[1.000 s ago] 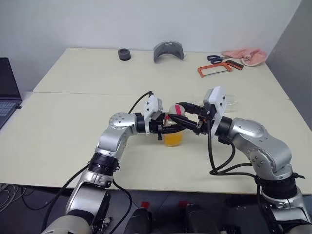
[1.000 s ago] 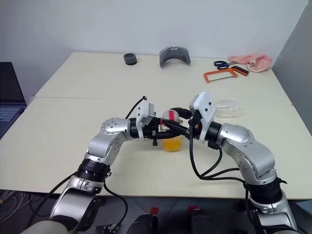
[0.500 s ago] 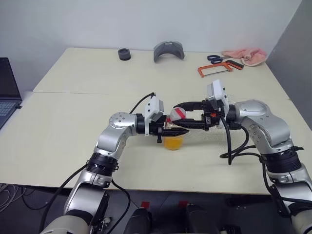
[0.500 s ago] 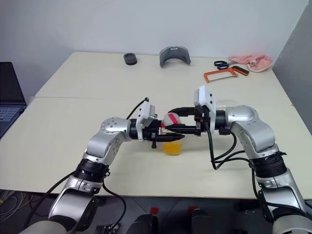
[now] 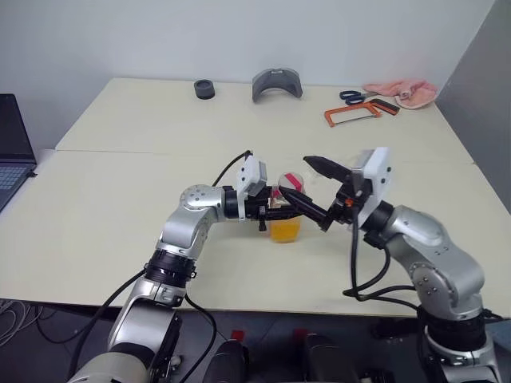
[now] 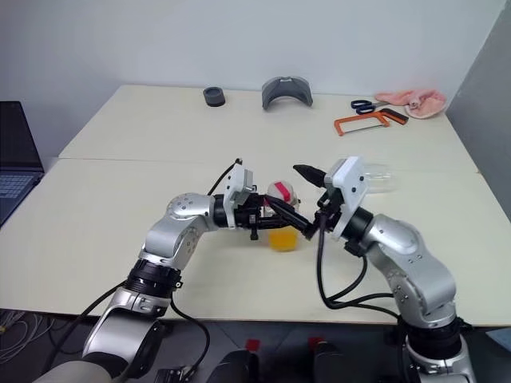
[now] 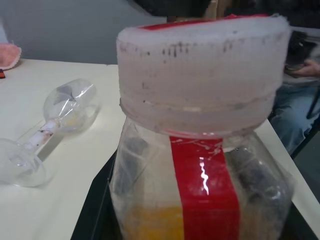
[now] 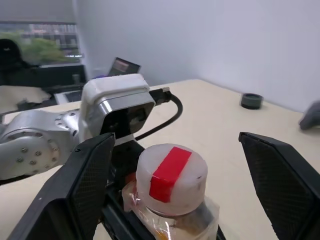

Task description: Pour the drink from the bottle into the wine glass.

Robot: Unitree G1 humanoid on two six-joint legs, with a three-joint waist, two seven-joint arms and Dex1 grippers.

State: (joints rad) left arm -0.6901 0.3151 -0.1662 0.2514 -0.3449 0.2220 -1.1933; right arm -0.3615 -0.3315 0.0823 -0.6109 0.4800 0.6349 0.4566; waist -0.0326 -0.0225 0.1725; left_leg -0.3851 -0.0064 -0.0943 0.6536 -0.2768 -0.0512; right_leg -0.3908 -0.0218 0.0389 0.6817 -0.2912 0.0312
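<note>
Pale table (image 5: 120, 199) under a plain white wall carries the whole job, with scissors, a saw and a pink cloth well off at the far edge. At mid-table the left gripper (image 5: 275, 212) is clamped on the bottle (image 5: 285, 209), upright, the orange drink (image 5: 284, 230) low inside it. Its white cap (image 8: 171, 176) is on. The right gripper (image 5: 315, 191) stands spread wide around that cap, holding nothing. The glass (image 7: 50, 127) lies on its side beyond the right arm, apparently empty. So, by the look of it, uncapping, righting the glass and pouring all remain. Whether the cap is loosened cannot be told, and the right arm hides most of the glass from the left head view.
</note>
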